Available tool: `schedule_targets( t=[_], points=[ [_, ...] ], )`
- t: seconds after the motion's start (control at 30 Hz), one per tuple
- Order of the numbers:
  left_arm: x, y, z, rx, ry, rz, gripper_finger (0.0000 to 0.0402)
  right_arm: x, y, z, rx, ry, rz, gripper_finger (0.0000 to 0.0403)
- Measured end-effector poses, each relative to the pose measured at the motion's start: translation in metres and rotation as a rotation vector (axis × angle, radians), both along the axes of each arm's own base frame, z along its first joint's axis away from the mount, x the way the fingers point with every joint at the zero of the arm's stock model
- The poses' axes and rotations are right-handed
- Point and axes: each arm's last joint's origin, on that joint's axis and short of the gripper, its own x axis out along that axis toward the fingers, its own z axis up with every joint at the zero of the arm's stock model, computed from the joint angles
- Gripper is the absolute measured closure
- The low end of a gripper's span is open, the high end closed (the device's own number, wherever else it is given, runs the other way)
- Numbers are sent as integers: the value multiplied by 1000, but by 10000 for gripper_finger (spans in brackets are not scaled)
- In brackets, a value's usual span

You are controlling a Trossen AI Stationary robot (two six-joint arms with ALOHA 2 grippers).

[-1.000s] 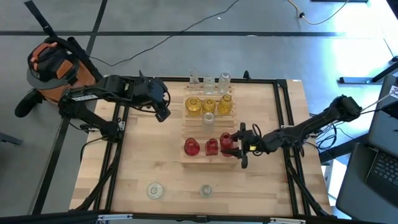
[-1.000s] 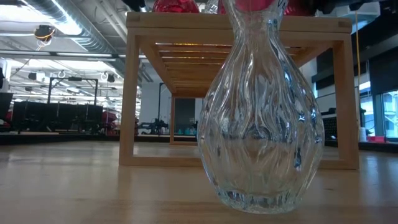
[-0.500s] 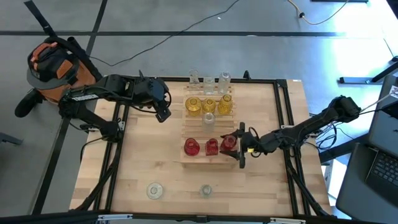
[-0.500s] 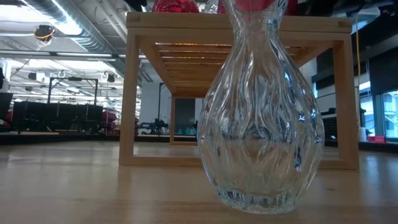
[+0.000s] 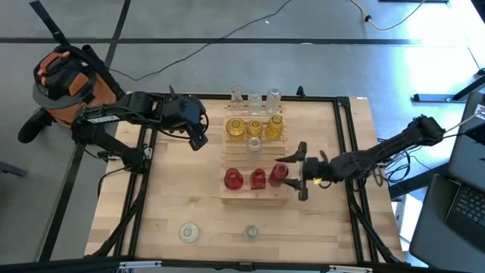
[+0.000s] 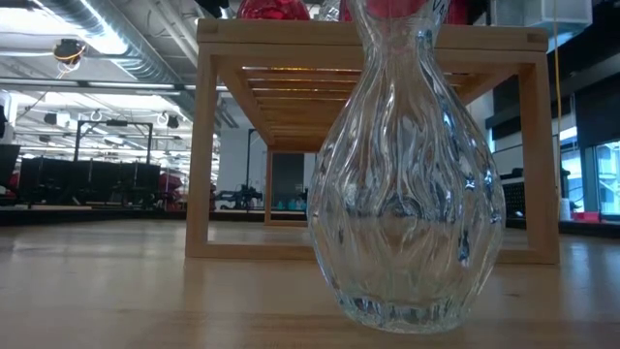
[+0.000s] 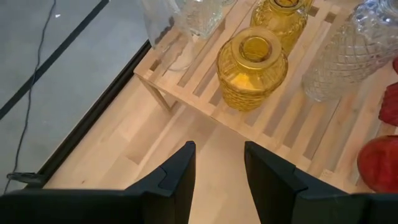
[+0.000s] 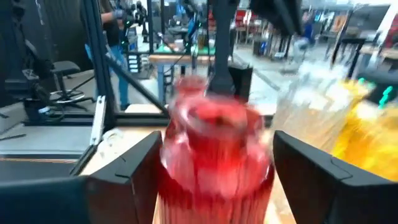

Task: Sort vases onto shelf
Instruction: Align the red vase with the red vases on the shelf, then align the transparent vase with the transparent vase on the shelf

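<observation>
Red vase [image 5: 279, 174] beside open right hand [image 5: 300, 171]

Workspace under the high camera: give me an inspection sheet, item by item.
Surface: plywood table, mostly bare, dark frame rails along its sides.
Job's things: shelf mid-table; on it three red vases in the near row, yellow vases farther back with one clear vase between the rows, clear vases at the far edge. Two clear vases stand on the table, near edge.
Clutter: nothing seen on the table.
Grippers: right pincer open, beside the rightmost red vase, not touching it. Left pincer open, over the table left of the shelf.
Cables: loose leads across the floor beyond the table.
Surroundings: orange-and-grey bag on the floor at left; laptop at right.
</observation>
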Motion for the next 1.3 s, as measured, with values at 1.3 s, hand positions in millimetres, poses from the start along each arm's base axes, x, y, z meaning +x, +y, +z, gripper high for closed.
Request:
schedule_targets(
  t=[1.3],
  points=[
    [-41, -204, -161, -966, 230, 342, 273, -84, 110, 54, 735, 418, 498, 181]
  ],
)
